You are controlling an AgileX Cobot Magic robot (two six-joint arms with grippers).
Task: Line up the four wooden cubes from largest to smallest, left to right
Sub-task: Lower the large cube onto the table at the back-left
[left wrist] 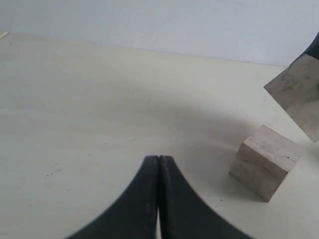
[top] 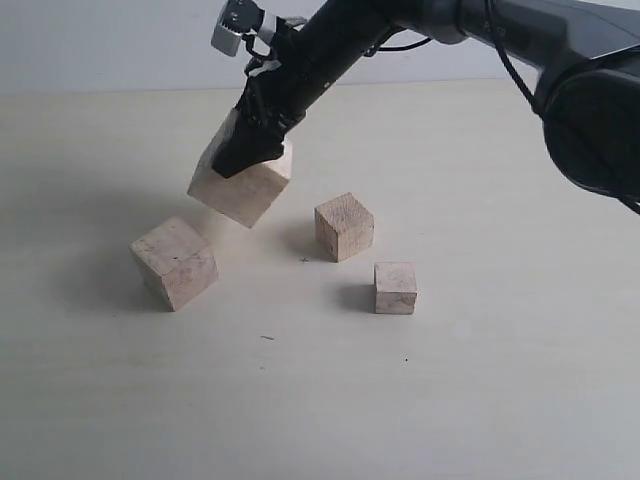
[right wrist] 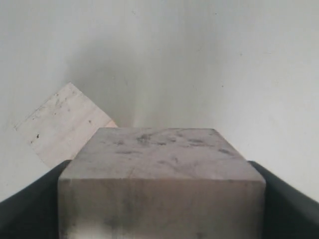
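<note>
My right gripper reaches across from the upper right and is shut on the largest wooden cube, holding it tilted above the table. In the right wrist view this cube fills the space between the black fingers. The second-largest cube rests on the table at the lower left of the held one, and shows as the cube just beyond it. The third cube and the smallest cube stand to the right. My left gripper is shut and empty, a short way from a cube; it is out of the exterior view.
The pale table runs to a light wall at the back. The dark right arm spans the upper right of the exterior view. The held cube's corner hangs at the edge of the left wrist view.
</note>
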